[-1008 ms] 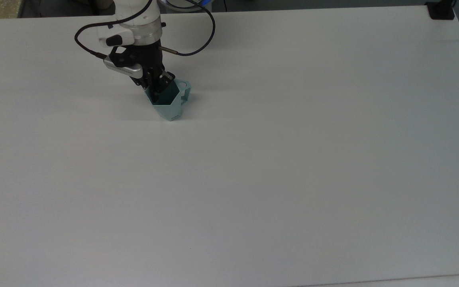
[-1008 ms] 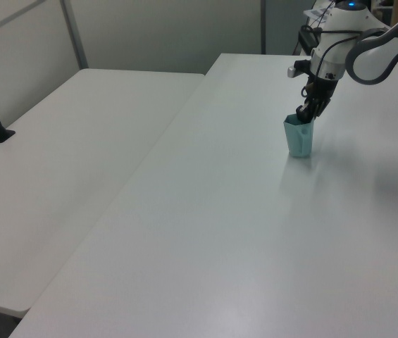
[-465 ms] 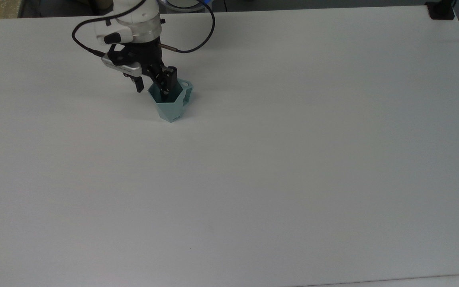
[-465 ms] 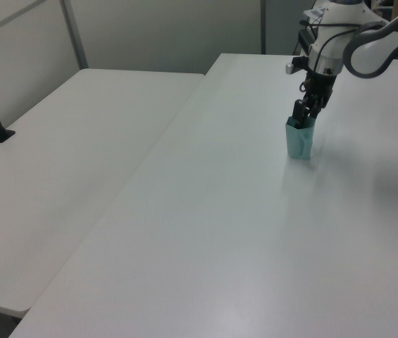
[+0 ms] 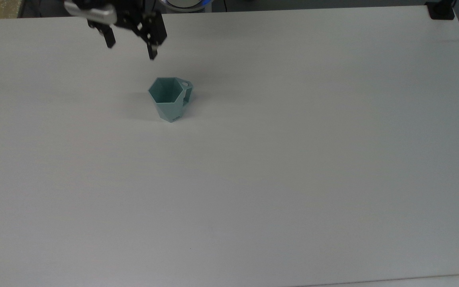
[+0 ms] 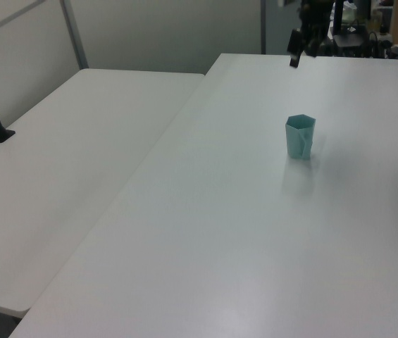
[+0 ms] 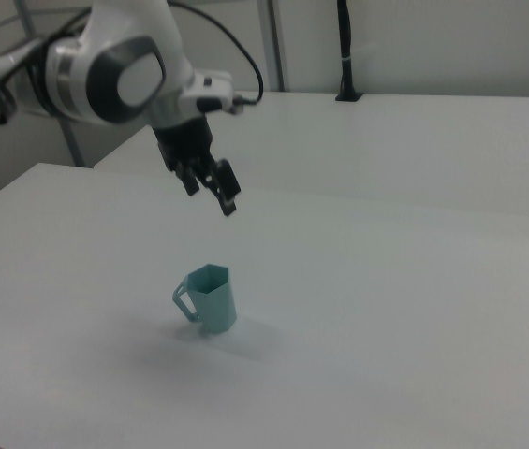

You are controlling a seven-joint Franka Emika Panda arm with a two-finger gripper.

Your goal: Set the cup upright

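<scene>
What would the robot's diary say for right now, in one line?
cup: upright on table, mouth up, handle toward the top view's right | gripper: open, empty, above cup, not touching | task: looks done

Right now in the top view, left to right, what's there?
Open gripper, raised above the table → teal cup, standing upright on its base with its handle on the top view's right → black mount at the table's far corner.
</scene>
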